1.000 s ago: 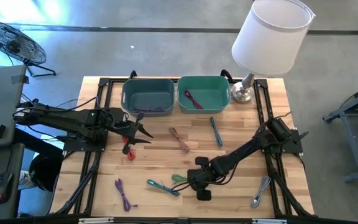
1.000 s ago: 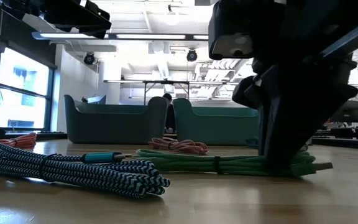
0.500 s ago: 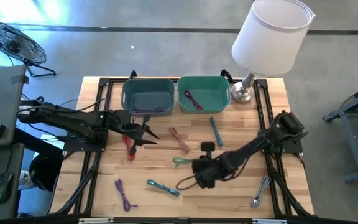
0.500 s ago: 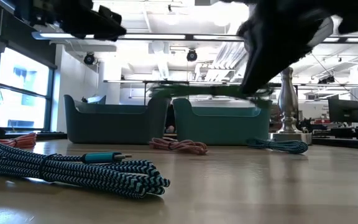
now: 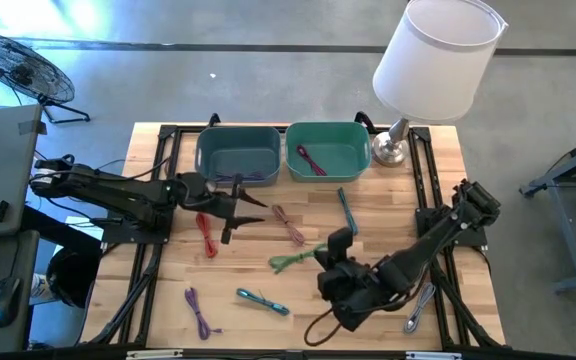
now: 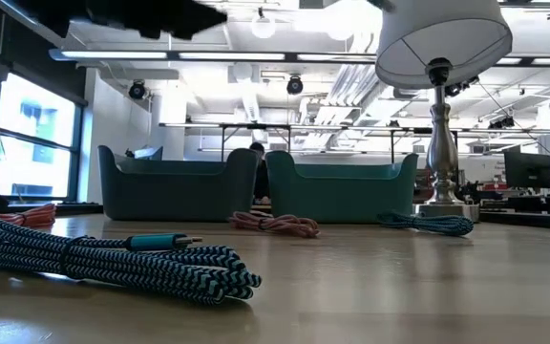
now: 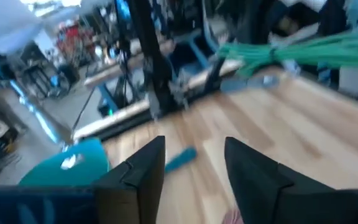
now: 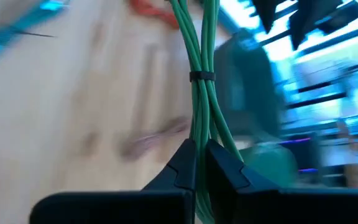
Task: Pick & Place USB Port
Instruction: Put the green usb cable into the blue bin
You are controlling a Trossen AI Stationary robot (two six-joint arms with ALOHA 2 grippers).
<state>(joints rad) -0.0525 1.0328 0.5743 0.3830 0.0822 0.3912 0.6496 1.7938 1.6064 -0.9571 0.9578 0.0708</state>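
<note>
Two bins at 12 o'clock; six cables on table. Right gripper clamps green cable, lifted. Left gripper spread, empty, at 9 o'clock.

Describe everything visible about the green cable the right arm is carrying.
The green cable is a thin cord bundled into a long loop, cinched by a dark tie partway along. The right hand is shut on one end of it, fingers pinching the strands. The rest sticks out from the hand over the table, toward the left arm; in the high view it looks lifted rather than lying flat. The left wrist view shows it raised above the wood too. A connector cannot be made out.
</note>
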